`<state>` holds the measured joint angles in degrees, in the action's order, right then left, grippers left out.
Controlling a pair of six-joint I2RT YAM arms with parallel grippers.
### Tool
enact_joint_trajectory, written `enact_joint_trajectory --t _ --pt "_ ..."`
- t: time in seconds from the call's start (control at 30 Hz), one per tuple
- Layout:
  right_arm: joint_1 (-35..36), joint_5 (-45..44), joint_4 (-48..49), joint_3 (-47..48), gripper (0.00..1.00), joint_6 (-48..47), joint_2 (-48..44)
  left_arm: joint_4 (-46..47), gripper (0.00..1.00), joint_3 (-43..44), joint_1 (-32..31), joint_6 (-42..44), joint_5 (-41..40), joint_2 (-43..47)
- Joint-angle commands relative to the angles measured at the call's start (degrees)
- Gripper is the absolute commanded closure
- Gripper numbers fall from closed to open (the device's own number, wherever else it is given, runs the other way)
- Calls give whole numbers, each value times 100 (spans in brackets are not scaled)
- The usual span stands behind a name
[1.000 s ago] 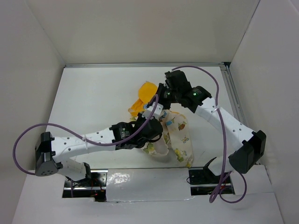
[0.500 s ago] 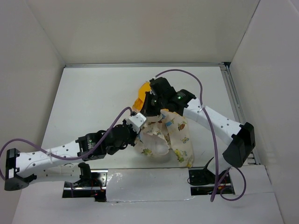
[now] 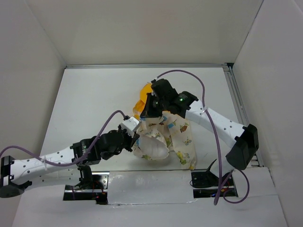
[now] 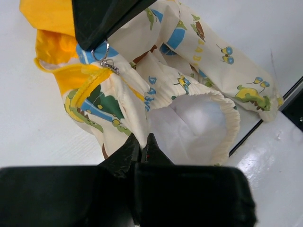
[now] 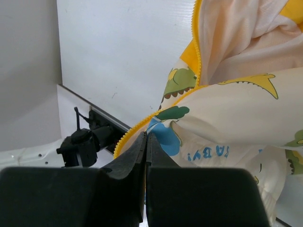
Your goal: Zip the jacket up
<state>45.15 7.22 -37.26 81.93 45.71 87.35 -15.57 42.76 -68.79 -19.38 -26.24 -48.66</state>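
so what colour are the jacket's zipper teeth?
Yellow zipper teeth, clearest in right wrist view.

Right gripper (image 5: 146, 136) jaws pinching jacket (image 5: 236, 113) at yellow zipper (image 5: 195, 47).

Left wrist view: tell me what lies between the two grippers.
Only the jacket: printed fabric with a yellow zipper edge spans from the left gripper up to the right gripper, shown best in the left wrist view.

The white table (image 3: 94, 104) has the jacket (image 3: 183, 142) resting on it, bunched up right of centre. The orange hood (image 3: 145, 92) points toward the far side, the printed cream body toward the near edge
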Motion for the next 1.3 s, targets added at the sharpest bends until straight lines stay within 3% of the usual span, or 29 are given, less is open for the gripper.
enact_joint_trajectory --t 0.0,0.07,0.1,0.13,0.23,0.37,0.47,0.6,0.63,0.8,0.9,1.03,1.13,1.27 --pt "-454 -1454 1035 35 100 -431 -235 -481 100 -119 -231 -760 762 463" --pt "-436 -1023 1212 -307 100 -502 -508 -735 97 -110 -231 -1241 428 533" --pt "-428 -751 1238 -414 100 -519 -578 -902 88 -58 -231 -1444 53 533" --pt "-393 -749 1247 -510 100 -502 -718 -1086 50 82 -231 -2064 -160 525" --pt "-323 -293 1229 -845 100 -231 -860 -2141 16 424 -240 -3155 -487 428" --pt "-305 -46 1300 -1030 100 200 -667 -2407 12 707 -231 -3599 21 253" --pt "-305 7 1264 -846 100 490 -369 -1776 2 760 -231 -3599 829 42" --pt "-296 51 1335 -845 100 816 -315 -976 1 795 -240 -3942 1524 -275" --pt "-296 8 1335 -898 100 895 -350 -896 1 778 -231 -4360 1517 -371" --pt "-305 121 1449 -1152 100 1132 -648 78 1 620 -240 -4864 1069 -565" --pt "-357 314 1370 -1153 100 1194 -684 169 1 794 -231 -5181 551 -959" --pt "-463 691 1309 -1135 100 1238 -649 -304 1 1268 -231 -5830 -335 -1452" --pt "-551 903 1379 -1214 100 1291 -702 -1084 1 1418 -231 -7153 -915 -1786" --pt "-664 903 1265 -1294 100 1265 -772 -1877 3 1516 -240 -7992 -1409 -1927"
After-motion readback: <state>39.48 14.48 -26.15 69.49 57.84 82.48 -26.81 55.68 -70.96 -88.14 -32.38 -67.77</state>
